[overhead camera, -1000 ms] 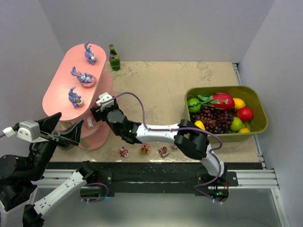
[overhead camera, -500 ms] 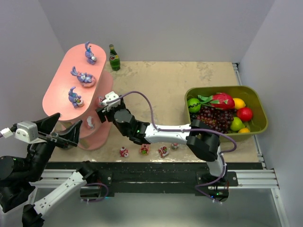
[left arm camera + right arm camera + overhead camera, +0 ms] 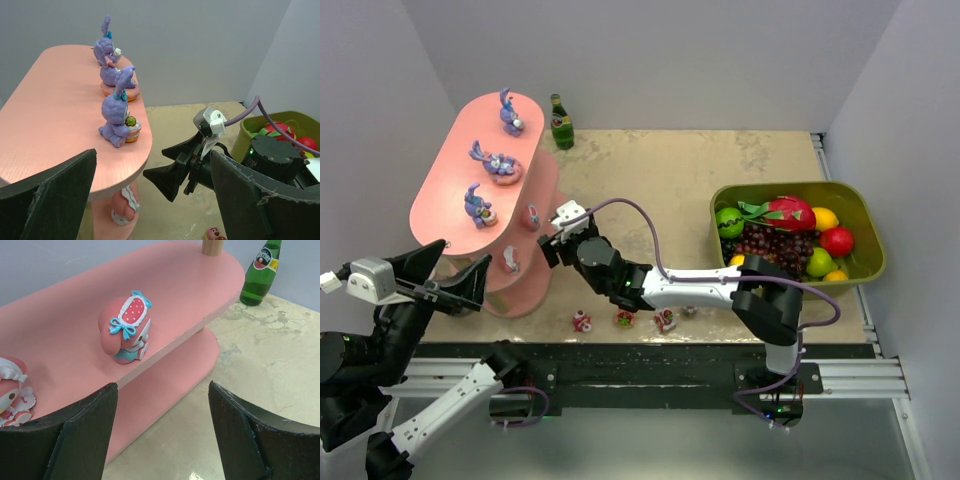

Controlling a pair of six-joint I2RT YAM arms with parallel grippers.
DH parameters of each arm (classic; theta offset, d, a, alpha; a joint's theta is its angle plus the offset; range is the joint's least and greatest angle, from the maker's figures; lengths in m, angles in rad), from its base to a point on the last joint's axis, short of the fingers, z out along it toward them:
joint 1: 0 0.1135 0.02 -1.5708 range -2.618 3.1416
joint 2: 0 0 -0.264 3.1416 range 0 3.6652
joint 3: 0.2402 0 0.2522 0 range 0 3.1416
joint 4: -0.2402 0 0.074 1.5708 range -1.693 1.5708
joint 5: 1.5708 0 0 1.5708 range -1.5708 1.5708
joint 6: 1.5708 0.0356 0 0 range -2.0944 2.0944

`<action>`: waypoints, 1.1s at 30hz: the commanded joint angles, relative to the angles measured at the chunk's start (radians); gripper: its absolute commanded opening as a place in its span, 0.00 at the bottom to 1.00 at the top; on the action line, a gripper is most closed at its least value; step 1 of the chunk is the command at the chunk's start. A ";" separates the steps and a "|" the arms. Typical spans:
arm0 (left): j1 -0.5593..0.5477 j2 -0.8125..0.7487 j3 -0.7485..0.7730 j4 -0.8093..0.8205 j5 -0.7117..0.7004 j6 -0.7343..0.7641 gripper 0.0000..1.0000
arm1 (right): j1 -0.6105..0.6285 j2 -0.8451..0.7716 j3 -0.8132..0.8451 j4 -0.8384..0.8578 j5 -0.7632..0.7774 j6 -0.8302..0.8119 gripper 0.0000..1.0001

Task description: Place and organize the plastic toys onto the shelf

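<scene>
The salmon-pink shelf [image 3: 445,200] stands at the left. Three purple bunny toys [image 3: 495,163] line its top tier [image 3: 60,115]. On the middle tier [image 3: 65,345] a pink toy with a blue bow [image 3: 127,330] stands near the edge, a second pink-and-white toy [image 3: 12,390] to its left. Several small toys [image 3: 625,318] lie on the table near the front edge. My right gripper [image 3: 550,250] is open and empty, just right of the middle tier and apart from the bow toy. My left gripper [image 3: 455,285] hangs open and empty in front of the shelf's near end.
A green bottle [image 3: 561,122] stands behind the shelf. An olive-green tub [image 3: 865,225] of fake fruit sits at the right. The right arm stretches across the table's front, above the loose toys. A pink bear toy [image 3: 214,234] lies on the table below my right gripper.
My right gripper has drawn back to the right, away from the middle tier, and the pink bow toy now stands free there. The left arm has barely moved.
</scene>
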 commanded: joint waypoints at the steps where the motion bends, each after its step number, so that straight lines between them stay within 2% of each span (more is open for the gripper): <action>1: 0.003 0.010 0.022 0.007 0.001 -0.015 0.99 | 0.002 -0.005 0.047 0.032 0.044 0.002 0.75; 21: 0.003 0.003 0.017 0.001 -0.005 -0.016 0.99 | -0.013 0.112 0.194 0.014 0.044 -0.033 0.71; 33: 0.001 -0.001 0.022 -0.004 -0.011 -0.013 1.00 | -0.015 0.023 0.084 0.028 0.070 -0.013 0.69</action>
